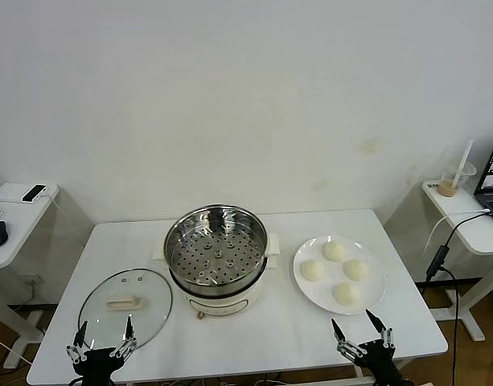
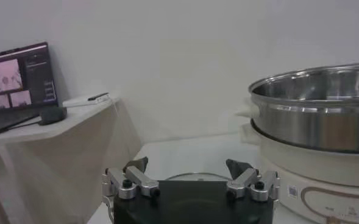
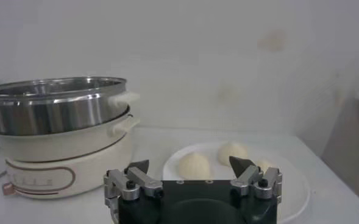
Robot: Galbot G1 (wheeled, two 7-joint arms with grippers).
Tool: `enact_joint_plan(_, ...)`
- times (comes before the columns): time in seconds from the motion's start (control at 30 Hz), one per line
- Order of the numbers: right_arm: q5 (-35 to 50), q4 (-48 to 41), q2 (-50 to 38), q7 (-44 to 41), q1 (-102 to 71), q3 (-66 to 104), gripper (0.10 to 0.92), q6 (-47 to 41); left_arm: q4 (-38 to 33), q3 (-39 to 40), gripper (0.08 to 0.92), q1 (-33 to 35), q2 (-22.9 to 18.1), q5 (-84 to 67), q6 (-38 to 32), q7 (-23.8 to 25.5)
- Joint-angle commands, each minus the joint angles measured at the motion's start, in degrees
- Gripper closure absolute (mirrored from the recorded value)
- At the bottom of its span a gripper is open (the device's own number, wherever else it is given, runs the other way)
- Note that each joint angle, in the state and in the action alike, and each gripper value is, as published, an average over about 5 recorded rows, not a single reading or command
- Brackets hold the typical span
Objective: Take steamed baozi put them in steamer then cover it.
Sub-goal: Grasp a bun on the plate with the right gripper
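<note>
My left gripper (image 1: 106, 334) sits at the near edge of the counter (image 1: 262, 338), jaws spread wide and holding nothing. My right gripper (image 1: 362, 330) sits at the same near edge on the other side, also spread wide and empty.

Just past the left gripper lies the cover (image 1: 125, 307), flat on the counter with its bar handle (image 1: 124, 303) facing up. I judge it to be stiff, fairly heavy and breakable, and the glass dome slippery, so the handle is the place to pinch it, across the narrow width of the bar.

Just past the right gripper is the plate (image 1: 376, 265) with four baozi (image 1: 347, 294), each apart from the next. The nearest one is closest to my right gripper. They look soft and light; I expect them to dent or tear under a hard squeeze and perhaps to stick slightly to my pads. I would close across the widest part of a bun, low on its sides, and only until it holds.

The steamer (image 1: 217, 259) stands in the middle of the counter, between cover and plate, open, with its perforated tray bare. None of the task is done yet; my guess is the first step is the right gripper reaching for the nearest bun.
</note>
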Motion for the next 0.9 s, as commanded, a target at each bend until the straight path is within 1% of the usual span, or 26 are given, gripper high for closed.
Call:
enact_joint_plan(0.03,-4.69,-0.14,-0.14,2.5,1.81,2.06,0.203,0.16,-2.61,0.13,0.177,-0.21,0.07,2.52,3.69,0.75)
enact_joint_plan(0.13,-8.86,-0.25,-0.72,4.28,4.31,4.26,0.203,-0.6,-3.46,-0.56,0.177,-0.65,0.13,4.41,4.06,3.76)
enact_joint_plan(0.2,-13.91,-0.48,-1.7,5.0,6.58,6.28,0.203,-1.31,-3.97,-1.13,0.177,-1.28,0.15,6.59,4.7,6.26)
enact_joint_plan(0.37,-24.89,-1.59,-7.24,2.09,12.57,11.2,0.203,-6.59,-4.29,-2.08,0.177,-2.85,-0.06,11.27,4.32,9.55)
enact_joint_plan(0.53,-33.21,-5.77,-16.7,-6.16,19.48,14.45,0.203,-10.4,-3.59,-2.0,0.177,-4.07,-0.31,14.61,2.6,10.21)
enact_joint_plan(0.67,-38.45,-11.53,-24.98,-14.63,25.27,13.34,0.203,-11.7,-3.17,-1.72,0.177,-4.92,-0.51,15.59,2.17,10.03)
enact_joint_plan(0.77,-40.84,-16.92,-31.12,-20.27,30.88,10.11,0.203,-11.68,-2.98,-1.55,0.177,-5.39,-0.68,16.18,2.06,9.97)
enact_joint_plan(0.9,-41.36,-22.97,-38.25,-26.02,40.27,2.11,0.203,-10.93,-2.69,-1.34,0.177,-6.15,-0.94,16.76,2.05,9.83)
